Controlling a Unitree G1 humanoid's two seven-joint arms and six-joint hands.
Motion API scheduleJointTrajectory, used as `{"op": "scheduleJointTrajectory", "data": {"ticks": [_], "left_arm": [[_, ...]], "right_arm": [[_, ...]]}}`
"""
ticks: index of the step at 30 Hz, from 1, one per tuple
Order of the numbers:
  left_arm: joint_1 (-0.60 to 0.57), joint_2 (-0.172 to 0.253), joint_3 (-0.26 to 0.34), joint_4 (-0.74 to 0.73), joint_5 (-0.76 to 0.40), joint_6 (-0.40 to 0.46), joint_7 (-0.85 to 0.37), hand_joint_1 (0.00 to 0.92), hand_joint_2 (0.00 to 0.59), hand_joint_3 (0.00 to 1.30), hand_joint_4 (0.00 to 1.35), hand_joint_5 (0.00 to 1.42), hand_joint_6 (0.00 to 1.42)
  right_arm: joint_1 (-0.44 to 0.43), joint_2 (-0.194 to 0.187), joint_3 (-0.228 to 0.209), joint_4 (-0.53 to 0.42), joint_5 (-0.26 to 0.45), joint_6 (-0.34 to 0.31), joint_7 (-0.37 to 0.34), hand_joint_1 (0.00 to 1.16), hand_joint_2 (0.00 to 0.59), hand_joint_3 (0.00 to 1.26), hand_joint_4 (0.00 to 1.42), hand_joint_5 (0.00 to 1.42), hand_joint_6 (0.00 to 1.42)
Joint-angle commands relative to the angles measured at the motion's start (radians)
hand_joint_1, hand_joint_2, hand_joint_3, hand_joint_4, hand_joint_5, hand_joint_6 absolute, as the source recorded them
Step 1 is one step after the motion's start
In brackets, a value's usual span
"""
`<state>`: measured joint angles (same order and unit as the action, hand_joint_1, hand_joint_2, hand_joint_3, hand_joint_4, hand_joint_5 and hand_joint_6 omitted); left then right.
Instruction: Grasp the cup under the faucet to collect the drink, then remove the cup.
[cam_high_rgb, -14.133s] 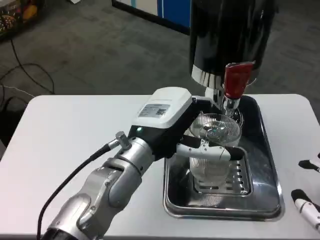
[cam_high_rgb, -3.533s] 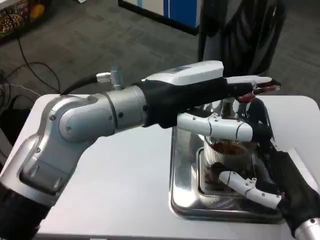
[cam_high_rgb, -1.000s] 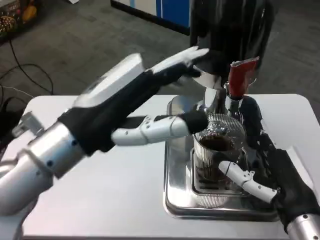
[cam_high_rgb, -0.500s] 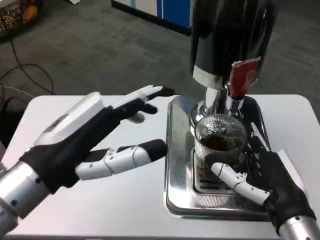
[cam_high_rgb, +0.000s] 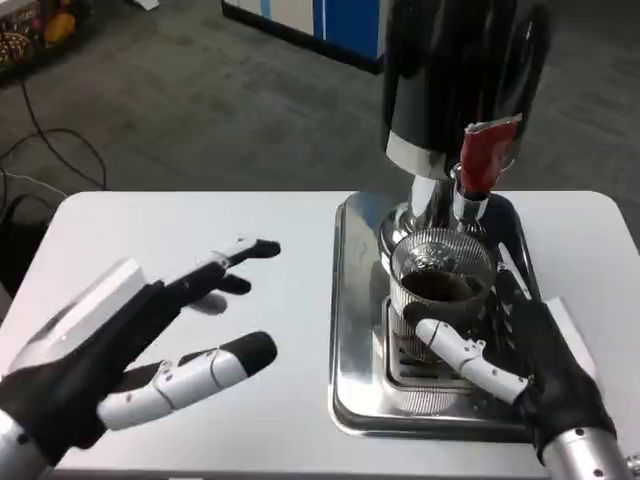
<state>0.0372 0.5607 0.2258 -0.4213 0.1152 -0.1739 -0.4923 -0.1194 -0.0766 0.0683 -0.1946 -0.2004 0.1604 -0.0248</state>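
A clear ribbed cup (cam_high_rgb: 440, 290) with dark drink in it stands on the grate of the steel drip tray (cam_high_rgb: 352, 330), right under the faucet with its red lever (cam_high_rgb: 482, 158). My right hand (cam_high_rgb: 520, 350) wraps around the cup from the right, its thumb across the cup's front lower part. My left hand (cam_high_rgb: 130, 350) hovers over the table at the lower left, fingers spread and holding nothing, well away from the tray.
The black dispenser body (cam_high_rgb: 460, 70) rises behind the cup at the top right. The white table (cam_high_rgb: 180, 240) stretches to the left of the tray. Dark carpet and cables lie beyond the table's far edge.
My left hand has drawn back from the faucet lever, to the left over the table. The right hand has moved in around the cup, which holds dark drink.
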Motion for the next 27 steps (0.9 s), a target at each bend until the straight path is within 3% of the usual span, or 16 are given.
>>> {"op": "scheduleJointTrajectory", "data": {"ticks": [1,10,27], "left_arm": [[0.051,0.001,0.015,-0.029,-0.013,0.014,0.011,0.0,0.1,0.16,0.08,0.22,0.31],[0.108,0.015,0.029,-0.041,-0.014,0.03,0.0,0.0,0.1,0.16,0.08,0.22,0.3],[0.098,0.032,0.03,-0.017,-0.014,0.037,-0.004,0.0,0.098,0.16,0.07,0.21,0.28]], "right_arm": [[-0.025,0.023,0.009,0.027,-0.006,-0.019,-0.025,0.63,0.204,0.0,0.0,0.07,0.0],[-0.053,0.048,0.014,0.071,-0.008,-0.038,-0.051,0.64,0.203,0.0,0.0,0.07,0.0],[-0.049,0.084,0.037,0.126,-0.059,-0.093,-0.138,0.65,0.195,0.0,0.0,0.05,0.0]]}}
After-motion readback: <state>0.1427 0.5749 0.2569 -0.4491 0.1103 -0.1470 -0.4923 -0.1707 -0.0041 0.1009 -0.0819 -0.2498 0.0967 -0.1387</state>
